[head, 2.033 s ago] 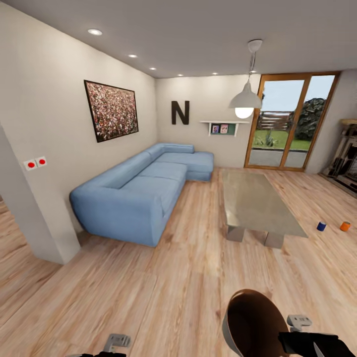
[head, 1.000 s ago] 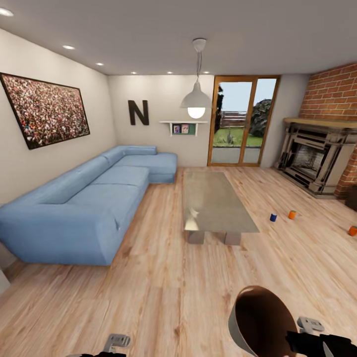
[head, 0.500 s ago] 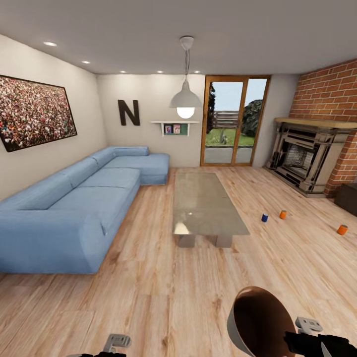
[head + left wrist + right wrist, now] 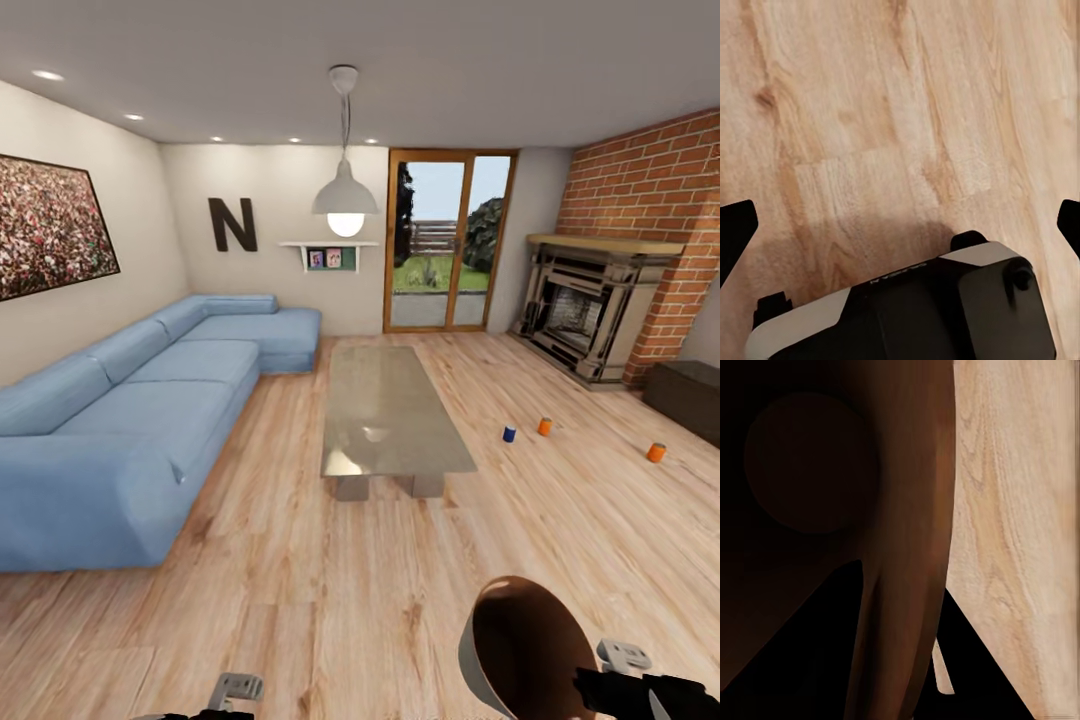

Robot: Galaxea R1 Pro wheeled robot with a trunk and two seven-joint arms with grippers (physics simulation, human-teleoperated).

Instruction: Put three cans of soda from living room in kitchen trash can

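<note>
Right gripper (image 4: 640, 690) pinching the rim of the tash can (image 4: 520, 650), copper inside facing up. Left gripper (image 4: 900, 225) spread wide over bare wood floor (image 4: 330, 590). Ahead, right of the glass table (image 4: 390, 415): blue can (image 4: 509, 434), orange can (image 4: 544, 427), second orange can (image 4: 656, 452).

Blue corner sofa (image 4: 130, 400), glass table (image 4: 385, 410), brick fireplace (image 4: 590, 305), plank floor (image 4: 300, 600).

- Blue corner sofa (image 4: 130, 410) along the wall
- Glass table (image 4: 390, 410) beside it
- Fireplace (image 4: 585, 310) against brick column (image 4: 650, 200)
- Pendant lamp (image 4: 345, 195)
</note>
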